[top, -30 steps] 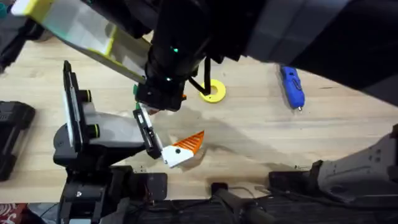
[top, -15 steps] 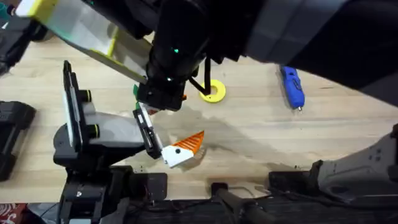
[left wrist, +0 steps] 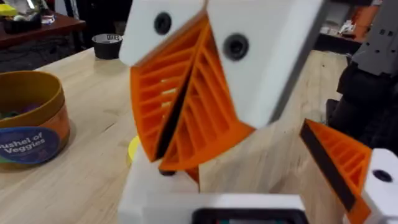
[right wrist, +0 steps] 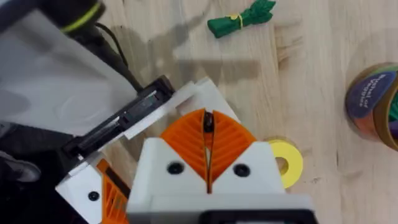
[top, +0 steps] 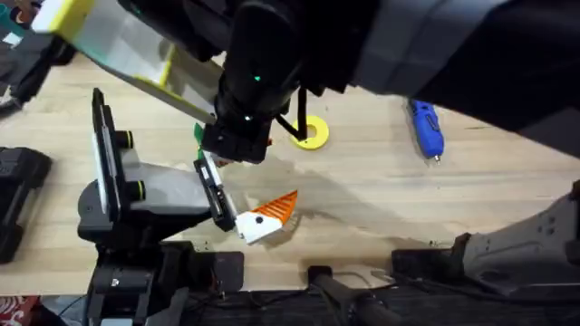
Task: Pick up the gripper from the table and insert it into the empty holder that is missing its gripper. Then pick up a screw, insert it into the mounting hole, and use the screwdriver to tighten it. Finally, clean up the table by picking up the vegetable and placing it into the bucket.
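Note:
My right gripper is shut, its orange ribbed pads pinching a small dark screw. It hangs just above the holder, the white finger block of my left gripper, which stands open. The pads hide whether an orange wedge sits on that block. The left gripper's other finger carries its orange wedge. The green vegetable lies on the table, apart from the bucket. Far to the right lies the blue screwdriver.
A flat yellow ring lies just beyond the grippers. The right arm's dark bulk crosses the upper middle of the overhead view. Black equipment stands at the table's left edge. Bare wood lies between the ring and the screwdriver.
Hardly anything. The right arm's upper part has shifted very slightly, and both grippers stay where they were.

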Action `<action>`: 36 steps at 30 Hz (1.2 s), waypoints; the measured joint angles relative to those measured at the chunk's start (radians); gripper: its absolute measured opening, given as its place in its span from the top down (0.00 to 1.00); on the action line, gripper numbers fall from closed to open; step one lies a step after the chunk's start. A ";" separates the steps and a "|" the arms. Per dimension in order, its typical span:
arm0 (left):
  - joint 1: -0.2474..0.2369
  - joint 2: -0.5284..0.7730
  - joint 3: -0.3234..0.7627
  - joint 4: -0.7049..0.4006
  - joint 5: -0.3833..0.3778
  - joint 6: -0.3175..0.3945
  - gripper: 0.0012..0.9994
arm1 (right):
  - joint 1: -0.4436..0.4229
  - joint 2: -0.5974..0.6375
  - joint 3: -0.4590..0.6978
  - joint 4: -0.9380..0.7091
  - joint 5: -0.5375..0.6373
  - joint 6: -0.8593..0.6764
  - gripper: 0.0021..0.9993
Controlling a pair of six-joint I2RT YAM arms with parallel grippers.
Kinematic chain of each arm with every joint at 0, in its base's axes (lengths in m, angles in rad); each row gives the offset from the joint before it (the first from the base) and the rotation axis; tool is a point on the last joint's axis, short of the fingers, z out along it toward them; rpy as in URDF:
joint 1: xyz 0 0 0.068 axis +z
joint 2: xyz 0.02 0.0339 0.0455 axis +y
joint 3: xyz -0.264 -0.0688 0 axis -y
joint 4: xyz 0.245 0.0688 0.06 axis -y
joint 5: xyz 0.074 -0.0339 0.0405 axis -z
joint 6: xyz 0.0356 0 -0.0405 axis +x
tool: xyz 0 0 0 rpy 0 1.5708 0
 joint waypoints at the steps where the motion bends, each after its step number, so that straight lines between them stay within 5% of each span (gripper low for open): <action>1: 0.000 0.000 0.000 0.000 0.000 0.000 0.01 | 0.000 0.000 0.000 0.000 0.000 0.000 1.00; 23: 0.000 0.002 0.000 -0.002 0.000 -0.012 0.01 | -0.001 0.017 0.000 0.003 0.000 0.000 0.97; 26: 0.000 0.002 0.000 -0.002 0.003 -0.011 0.01 | -0.001 0.017 0.000 0.005 0.000 0.000 0.70; 31: 0.001 0.002 0.000 -0.002 0.003 -0.012 0.01 | -0.028 0.014 0.000 0.004 0.029 -0.006 0.01; 36: 0.001 0.002 0.000 -0.002 0.005 -0.007 0.01 | -0.027 0.006 0.000 0.005 0.031 -0.007 0.00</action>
